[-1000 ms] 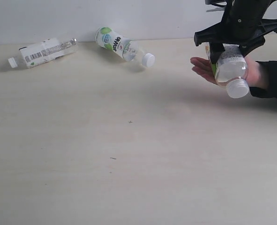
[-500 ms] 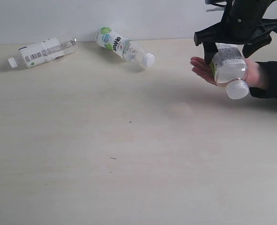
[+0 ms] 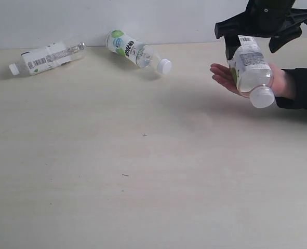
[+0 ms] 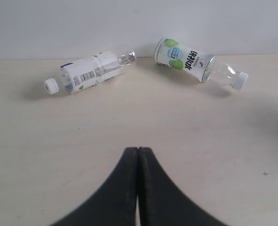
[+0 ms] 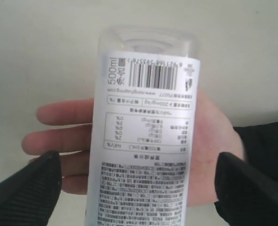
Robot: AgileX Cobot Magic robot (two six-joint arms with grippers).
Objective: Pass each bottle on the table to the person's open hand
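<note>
The right pincer (image 3: pixel 253 46) hangs at the far right with its jaws spread wide, gripping nothing; its fingers (image 5: pixel 30 188) stand clear on either side of a white-capped bottle (image 3: pixel 252 72). That bottle lies across the person's open hand (image 5: pixel 209 141), cap pointing nearward. The left pincer (image 4: pixel 138 150) is pressed fully closed and empty. Two more bottles lie on their sides by the table's (image 3: pixel 143 171) far edge, against the pale wall (image 3: pixel 169 21): a barcode-labelled bottle (image 3: pixel 47 58) far left, and a green-and-white bottle (image 3: pixel 135 50) to its right. Broad open tabletop spreads across the middle and near side.
</note>
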